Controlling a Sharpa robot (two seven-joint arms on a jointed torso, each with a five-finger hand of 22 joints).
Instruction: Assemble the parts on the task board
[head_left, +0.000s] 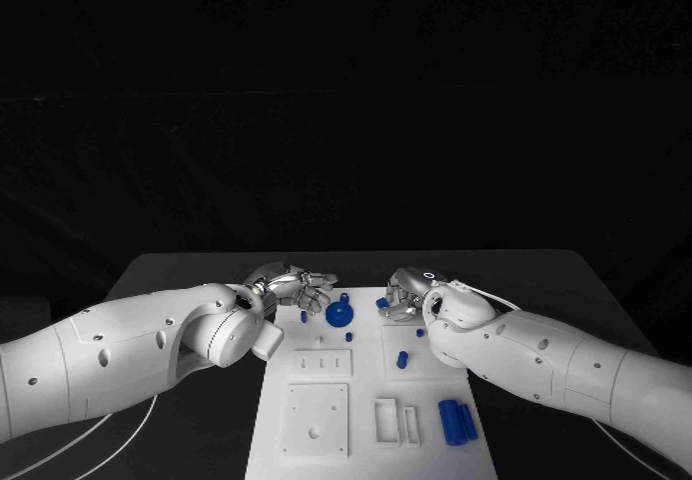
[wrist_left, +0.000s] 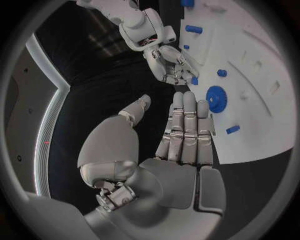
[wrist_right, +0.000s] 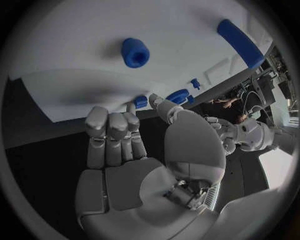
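Note:
The white task board (head_left: 325, 440) lies in the middle of the table. A blue gear (head_left: 339, 315) sits near its far edge, between both hands. My left hand (head_left: 296, 283) hovers at the board's far left corner, fingers (wrist_left: 186, 127) partly curled and close together, holding nothing. At the far edge my right hand (head_left: 405, 293) holds its thumb and a fingertip open around a small blue peg (wrist_right: 140, 101), its other fingers (wrist_right: 112, 132) curled in. The same peg (wrist_left: 194, 80) shows at that hand's fingertips in the left wrist view.
More blue parts are on the board: a short peg (head_left: 304, 316) left of the gear, a peg (head_left: 402, 358) mid-board, and two long cylinders (head_left: 457, 422) side by side at the near right. The near left of the board holds white recessed plates (head_left: 317, 418).

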